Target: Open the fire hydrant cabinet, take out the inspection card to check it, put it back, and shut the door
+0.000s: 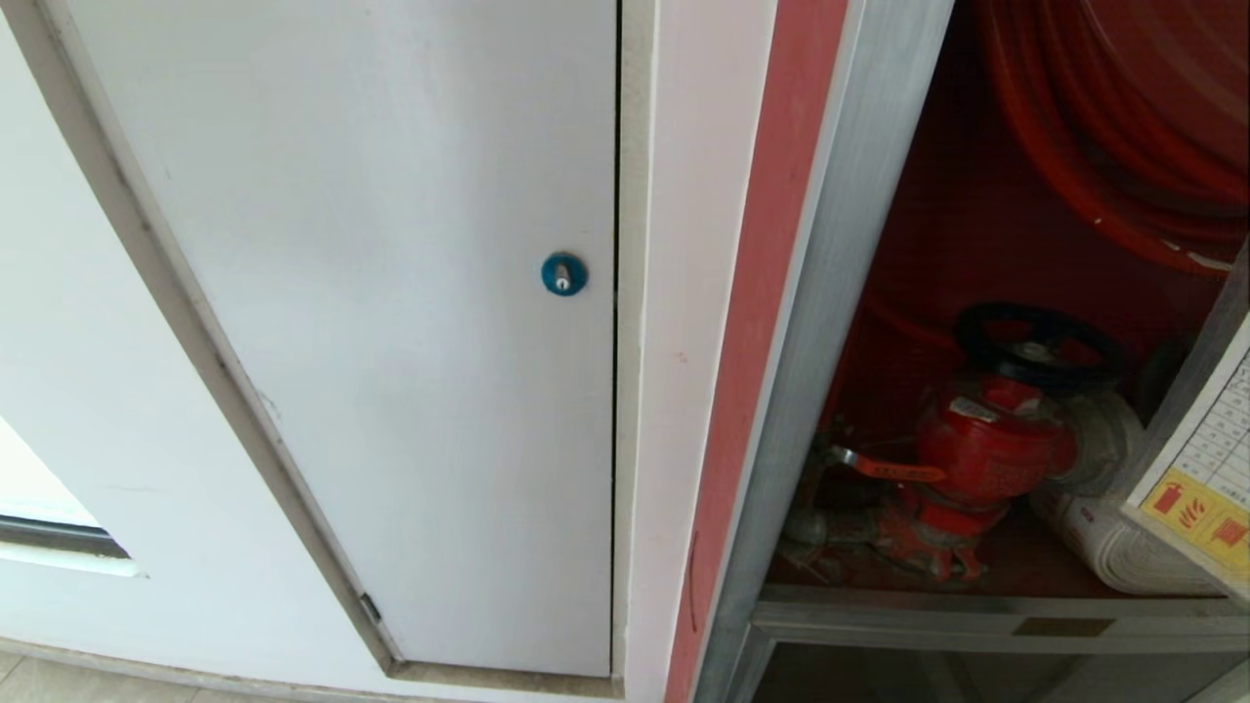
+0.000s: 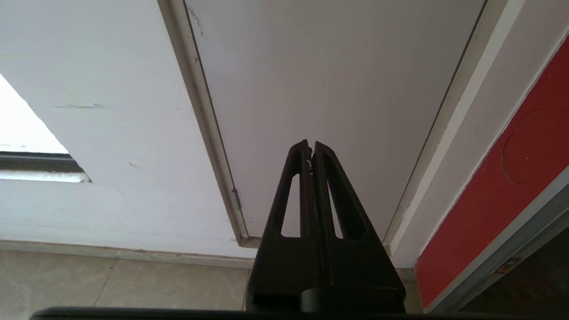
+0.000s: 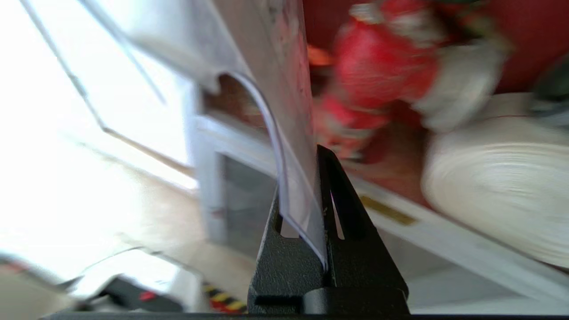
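Note:
The fire hydrant cabinet (image 1: 830, 322) stands open at the right of the head view, silver-framed and red inside. It holds a red hose reel (image 1: 1123, 117), a red valve (image 1: 986, 449) and a white rolled hose (image 1: 1113, 537). The inspection card (image 1: 1206, 459), white with a printed grid and a yellow-and-red mark at one corner, shows at the right edge in front of the opening. My right gripper (image 3: 311, 155) is shut on the card's (image 3: 293, 186) lower edge, and the sheet curves away from the jaws. The door is out of view. My left gripper (image 2: 311, 144) hangs shut and empty.
A plain white panel (image 1: 391, 293) with a round blue lock (image 1: 564, 274) fills the wall left of the cabinet. A smaller lower glass panel (image 3: 242, 204) sits under the cabinet's shelf. Tiled floor (image 2: 111, 284) runs along the wall's base.

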